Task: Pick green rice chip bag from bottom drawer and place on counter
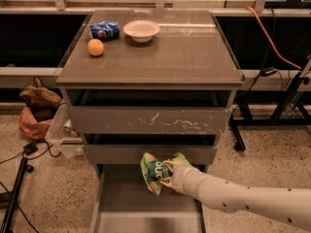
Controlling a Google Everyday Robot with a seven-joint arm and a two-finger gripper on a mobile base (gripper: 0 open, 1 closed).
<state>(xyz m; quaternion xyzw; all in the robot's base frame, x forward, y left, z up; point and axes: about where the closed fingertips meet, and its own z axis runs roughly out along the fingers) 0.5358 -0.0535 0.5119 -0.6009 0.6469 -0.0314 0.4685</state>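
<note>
The claw (168, 175) grips the green rice chip bag (155, 171), which hangs above the floor of the open bottom drawer (121, 205), below the middle of the desk's (184, 52) front edge. The pick looks done; raising and placing it on the desk remain. The bag's long axis runs roughly upright, with the narrow end pointing down.

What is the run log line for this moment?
tool: over open bottom drawer, shut on green rice chip bag | bag: held above drawer floor | counter: bag not yet placed
</note>
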